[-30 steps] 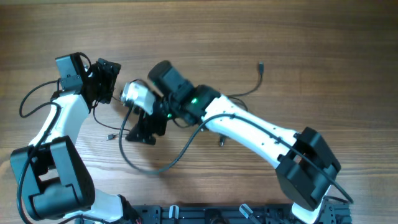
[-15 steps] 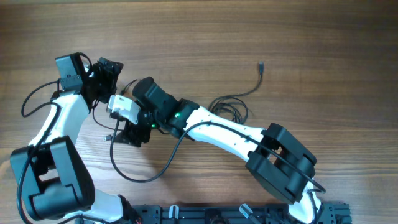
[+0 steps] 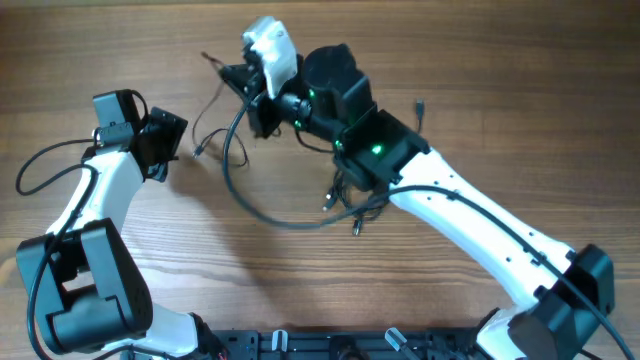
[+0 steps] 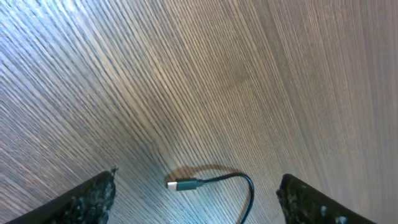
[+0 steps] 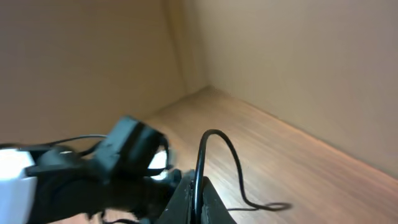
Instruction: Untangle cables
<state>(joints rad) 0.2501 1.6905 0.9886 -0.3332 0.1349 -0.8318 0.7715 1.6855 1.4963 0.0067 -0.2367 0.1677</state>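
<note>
The cables are thin black cords. A tangled bunch [image 3: 352, 198] lies on the table mid-scene under the right arm. One long strand [image 3: 262, 212] curves from beside my left gripper up to my right gripper [image 3: 243, 86], which is raised toward the far side. In the right wrist view the right gripper [image 5: 198, 182] is shut on this cable [image 5: 214, 134], which arches out above the jaws. My left gripper [image 3: 172, 140] hovers at the left. Its fingers [image 4: 93, 200] stand wide apart in the left wrist view, with a cable's plug end [image 4: 184, 184] lying on the wood between them, untouched.
Another cable end [image 3: 419, 106] lies at the right of the wooden table [image 3: 520, 60]. The left arm's own thick wire [image 3: 45, 165] loops at the far left. The left arm shows as a blurred dark shape [image 5: 118, 165] close beside the right jaws.
The right gripper closed on a cable beside the left gripper, then swung up toward the far side, dragging the strand with it. The left gripper stayed open in nearly the same place.
</note>
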